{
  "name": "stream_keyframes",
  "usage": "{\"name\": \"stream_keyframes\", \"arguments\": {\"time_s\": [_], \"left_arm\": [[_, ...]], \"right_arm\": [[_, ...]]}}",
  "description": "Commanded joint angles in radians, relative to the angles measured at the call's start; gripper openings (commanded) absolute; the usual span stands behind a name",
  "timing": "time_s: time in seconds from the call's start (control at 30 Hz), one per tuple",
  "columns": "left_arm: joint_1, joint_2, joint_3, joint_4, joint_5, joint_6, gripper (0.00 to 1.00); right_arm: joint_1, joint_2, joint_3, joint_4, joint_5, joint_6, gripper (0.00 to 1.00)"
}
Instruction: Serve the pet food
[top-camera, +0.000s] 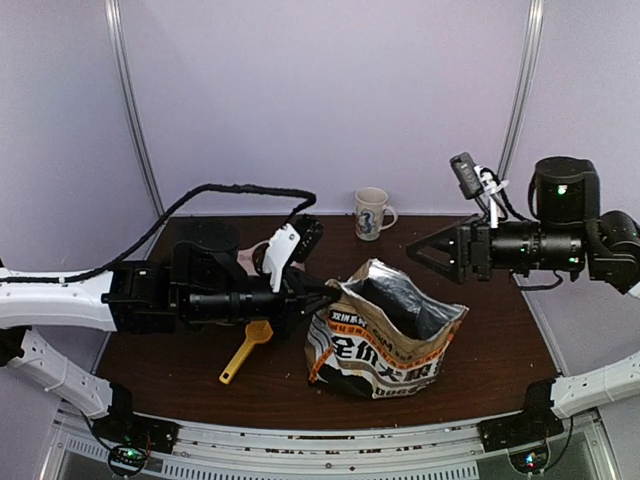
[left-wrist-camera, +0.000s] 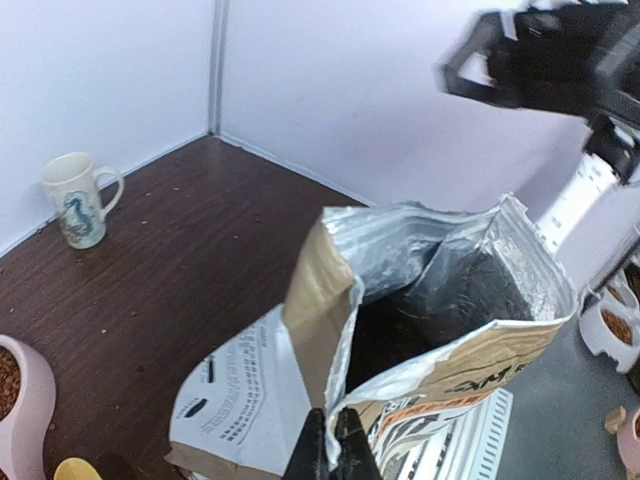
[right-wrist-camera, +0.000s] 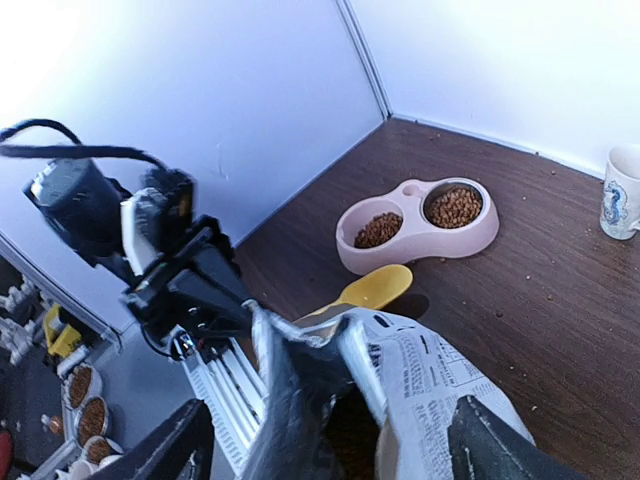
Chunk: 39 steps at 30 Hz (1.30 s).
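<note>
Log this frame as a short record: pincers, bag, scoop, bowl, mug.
left pincer: shut on the pet food bag's open rim
right pincer: open, apart from the bag
pet food bag: open top, upright
yellow scoop: lying beside the bag, unheld
pink double bowl: kibble in both wells
mug: upright, behind the bag

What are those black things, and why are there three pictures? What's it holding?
They are two robot arms. One picture looks down from above; the other two come from little cameras on each wrist. On the brown table are a bag, a yellow scoop, a mug and a pink bowl with pet food in it. The left fingers pinch the bag's open rim. The right fingers are open and hold nothing.
</note>
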Motion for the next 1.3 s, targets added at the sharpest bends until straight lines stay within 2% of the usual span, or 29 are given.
{"name": "stream_keyframes", "arguments": {"time_s": [0.0,0.17,0.3,0.53,0.7,0.8,0.9,1.0,1.1,1.27], "left_arm": [[0.105,-0.032,0.099,-0.002,-0.072,-0.206,0.0],[0.149,0.019,0.215,-0.109,-0.077,-0.244,0.0],[0.158,0.042,0.254,-0.14,-0.058,-0.248,0.0],[0.163,0.019,0.232,-0.165,-0.085,-0.273,0.0],[0.163,-0.019,0.202,-0.164,-0.081,-0.273,0.0],[0.162,-0.036,0.17,-0.108,0.026,-0.236,0.0],[0.142,-0.029,0.16,-0.054,0.165,-0.188,0.0],[0.071,0.001,0.19,-0.052,0.225,-0.122,0.0],[0.025,0.055,0.227,-0.021,0.263,-0.117,0.0],[-0.017,0.179,0.291,0.119,0.306,-0.176,0.0]], "right_arm": [[0.009,-0.125,-0.052,0.016,0.022,0.046,0.84],[0.038,-0.274,-0.285,0.273,-0.192,0.147,0.83],[0.09,-0.312,-0.394,0.338,-0.249,0.166,0.79],[0.139,-0.236,-0.608,0.356,-0.125,0.187,0.69],[0.138,-0.204,-0.714,0.337,0.16,0.225,0.66],[0.119,-0.18,-0.721,0.34,0.287,0.227,0.66],[0.05,-0.129,-0.718,0.374,0.326,0.205,0.66],[-0.065,-0.054,-0.707,0.473,0.284,0.165,0.65],[-0.146,0.044,-0.651,0.586,0.202,0.105,0.65],[-0.176,0.258,-0.451,0.576,0.131,0.024,0.63]]}}
